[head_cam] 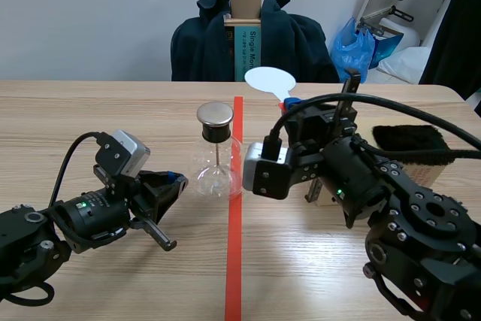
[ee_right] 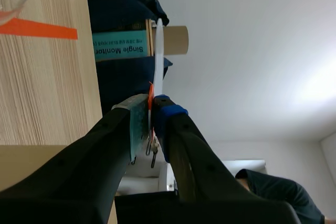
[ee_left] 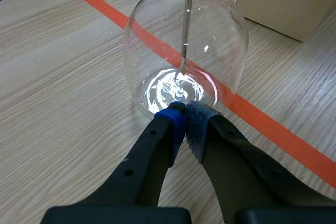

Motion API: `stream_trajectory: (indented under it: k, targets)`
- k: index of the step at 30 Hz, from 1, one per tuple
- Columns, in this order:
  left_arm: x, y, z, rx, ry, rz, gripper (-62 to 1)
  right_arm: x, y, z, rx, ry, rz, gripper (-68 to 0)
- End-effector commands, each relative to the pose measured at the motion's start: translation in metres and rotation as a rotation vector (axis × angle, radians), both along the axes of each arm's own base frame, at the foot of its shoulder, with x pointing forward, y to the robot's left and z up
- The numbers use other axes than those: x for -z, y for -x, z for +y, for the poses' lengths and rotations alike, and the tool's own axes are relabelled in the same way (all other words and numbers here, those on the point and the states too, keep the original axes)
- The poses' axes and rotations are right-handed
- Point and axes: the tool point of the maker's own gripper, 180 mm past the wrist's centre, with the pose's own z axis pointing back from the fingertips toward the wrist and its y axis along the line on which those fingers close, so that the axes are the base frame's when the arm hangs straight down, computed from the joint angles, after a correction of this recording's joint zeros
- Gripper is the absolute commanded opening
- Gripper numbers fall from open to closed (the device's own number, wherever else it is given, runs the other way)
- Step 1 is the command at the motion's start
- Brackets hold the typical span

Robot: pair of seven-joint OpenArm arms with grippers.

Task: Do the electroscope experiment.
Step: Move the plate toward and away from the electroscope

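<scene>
On wooden bench (head_cam: 90,107), left fingers (ee_left: 170,124) clenched empty at clear glass flask (head_cam: 216,171).
White round paddle (head_cam: 269,80) pinched in right fingers (ee_right: 137,121); glass likely fragile, slippery: steady low.

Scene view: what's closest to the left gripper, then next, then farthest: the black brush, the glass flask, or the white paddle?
1. Glass flask: right in front of the left gripper.
2. White paddle: held up past the flask, right of middle.
3. Black brush: far over on the table's right side.
</scene>
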Motion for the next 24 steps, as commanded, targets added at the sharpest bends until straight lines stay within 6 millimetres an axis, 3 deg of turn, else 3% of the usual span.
stream_trajectory:
  k: [1,12,24]
  targets:
    - [-0.012,-0.006,-0.001,-0.001,0.020,-0.034,-57.7,-0.014,-0.008,-0.006,0.022,-0.008,-0.040,-66.7]
    - [-0.012,-0.006,-0.001,-0.001,0.020,-0.034,-57.7,0.004,-0.013,-0.016,0.047,0.023,-0.005,-66.7]
    - [-0.012,-0.006,-0.001,-0.001,0.020,-0.034,-57.7,0.001,0.002,0.012,-0.133,0.021,-0.021,-66.7]
